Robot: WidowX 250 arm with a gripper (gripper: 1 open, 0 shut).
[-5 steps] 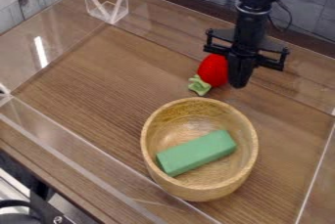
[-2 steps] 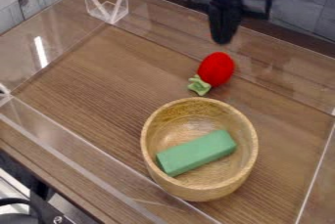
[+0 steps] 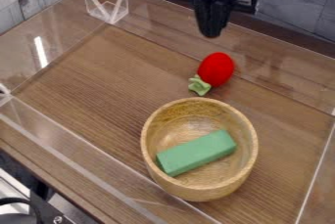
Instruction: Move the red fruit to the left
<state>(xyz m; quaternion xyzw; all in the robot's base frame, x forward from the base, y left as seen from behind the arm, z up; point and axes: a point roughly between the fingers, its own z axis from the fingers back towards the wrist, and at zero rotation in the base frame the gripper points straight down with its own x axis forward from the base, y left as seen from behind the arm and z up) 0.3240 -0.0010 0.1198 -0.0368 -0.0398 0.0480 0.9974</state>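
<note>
The red fruit (image 3: 216, 67), a small strawberry-like toy with a green leafy stem at its lower left, lies on the wooden table just behind the bowl. My gripper (image 3: 211, 30) hangs in the air above and slightly left of it, pointing straight down, with a clear gap to the fruit. Nothing is between its fingers. They read as one dark mass, so I cannot tell how far apart the jaws stand.
A wooden bowl (image 3: 157, 130) sits near the front of the table with a green rectangular block (image 3: 197, 153) inside. Clear acrylic walls ring the table, and a small clear stand (image 3: 105, 5) is at the back left.
The gripper was down beside the red fruit; it has lifted off and shifted left in the picture. The fruit stayed where it lay.
</note>
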